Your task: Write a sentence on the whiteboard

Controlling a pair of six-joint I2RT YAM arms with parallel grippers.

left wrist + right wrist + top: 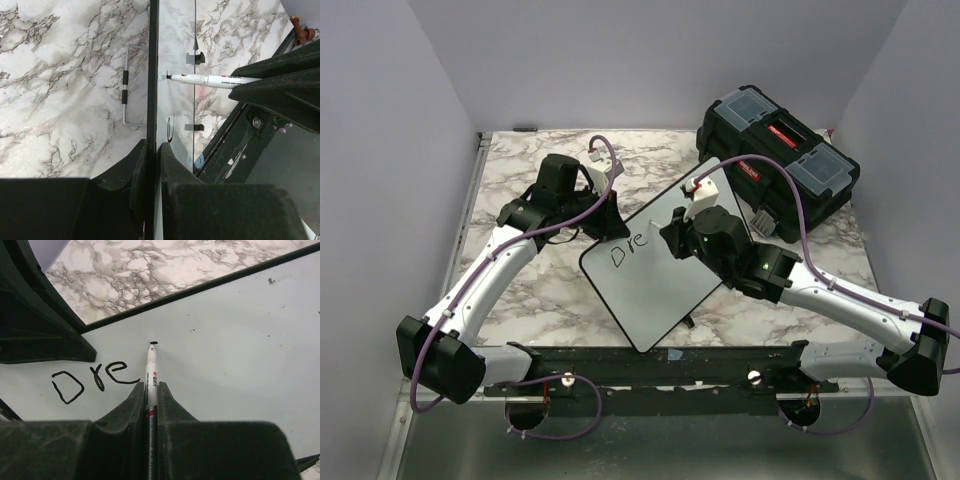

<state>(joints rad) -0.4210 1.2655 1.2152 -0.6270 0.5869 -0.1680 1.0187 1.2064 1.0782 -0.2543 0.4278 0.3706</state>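
The whiteboard (655, 285) lies tilted on the marble table, with black letters "Dre" (630, 248) near its far left corner. My left gripper (605, 222) is shut on the board's far left edge; the left wrist view shows the board edge-on (151, 75) between the fingers (170, 165). My right gripper (682, 235) is shut on a white marker (151, 375). The marker's tip rests on the board (225, 340), just right of the "Dre" (95, 380), at a small black dot. The marker also shows in the left wrist view (215, 79).
A black toolbox (775, 150) with clear lid compartments stands at the back right, close behind the board. A bent metal wire stand (125, 85) lies on the marble beyond the board. A black rail (650, 365) runs along the near edge. Grey walls enclose the table.
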